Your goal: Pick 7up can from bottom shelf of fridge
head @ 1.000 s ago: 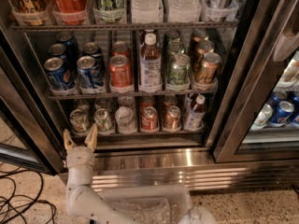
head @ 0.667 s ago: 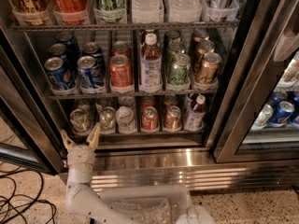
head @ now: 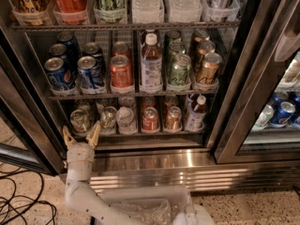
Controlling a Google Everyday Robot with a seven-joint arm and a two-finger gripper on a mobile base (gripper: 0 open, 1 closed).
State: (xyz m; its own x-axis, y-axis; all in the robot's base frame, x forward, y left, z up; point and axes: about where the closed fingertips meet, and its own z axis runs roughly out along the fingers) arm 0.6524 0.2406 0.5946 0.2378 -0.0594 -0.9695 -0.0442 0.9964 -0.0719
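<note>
Stainless-steel fridge (head: 154,161) fills the frame, door open. On the bottom shelf (head: 140,136) the 7up can (head: 79,121) stands upright at the left end of the front row, directly above the gripper (head: 81,136) at lower left. The gripper is spread wide and empty. A silver can (head: 108,118) crowds the target's right side; a red can (head: 150,119) stands farther right.

**Pale green can at the left end of the lowest rack**

The 7up can (head: 79,121) stands upright at the left end of the bottom shelf (head: 140,135), at the front of its lane. Its body is pale green and silver, its top shiny. The shelf is a dark wire rack with a thin front rail, lowest in the fridge (head: 187,159), just above the brushed steel sill. The gripper (head: 81,136) is just below the can, fingers spread apart.
</note>
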